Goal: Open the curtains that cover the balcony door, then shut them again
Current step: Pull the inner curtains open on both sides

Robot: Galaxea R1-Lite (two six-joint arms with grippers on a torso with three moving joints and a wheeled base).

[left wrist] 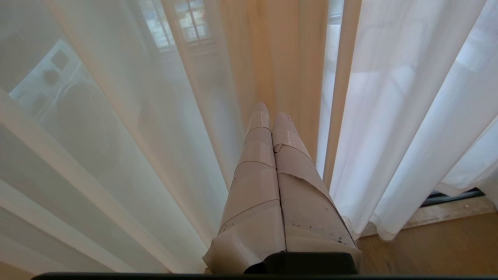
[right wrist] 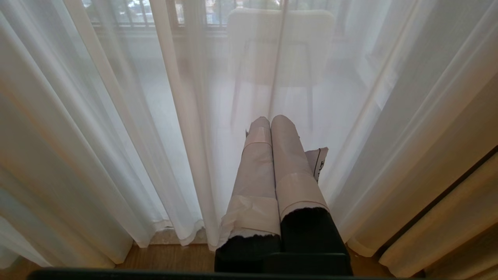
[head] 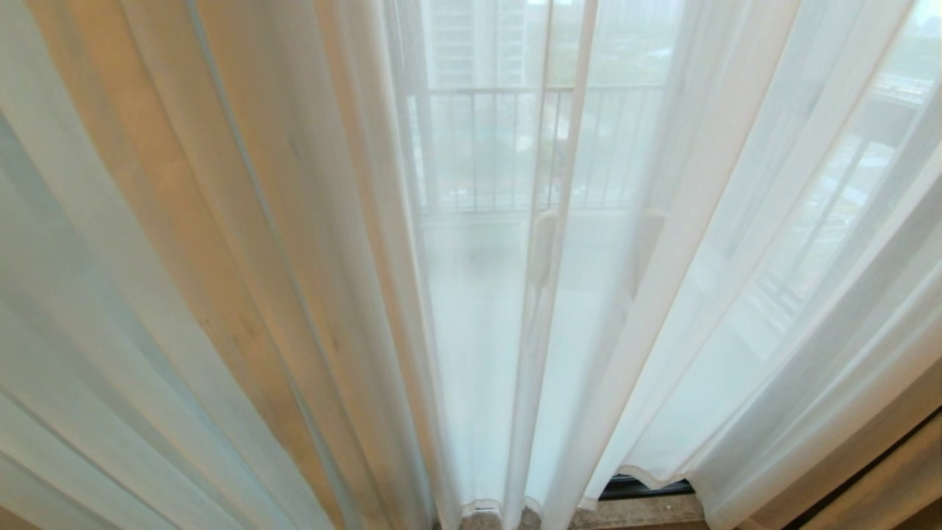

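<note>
The curtains hang drawn across the door, meeting mid-sill. Opening has not begun. Left gripper and right gripper point at the folds, fingers pressed together, empty. Next: part fingers, catch an edge.

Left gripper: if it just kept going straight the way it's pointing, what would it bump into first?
Most likely the sheer white curtains: the shut left gripper points into their folds, with tan fabric showing through. How near is unclear.

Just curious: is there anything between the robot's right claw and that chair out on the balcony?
Yes, the sheer curtains hang between the shut right gripper and the chair, as the right wrist view shows.
</note>
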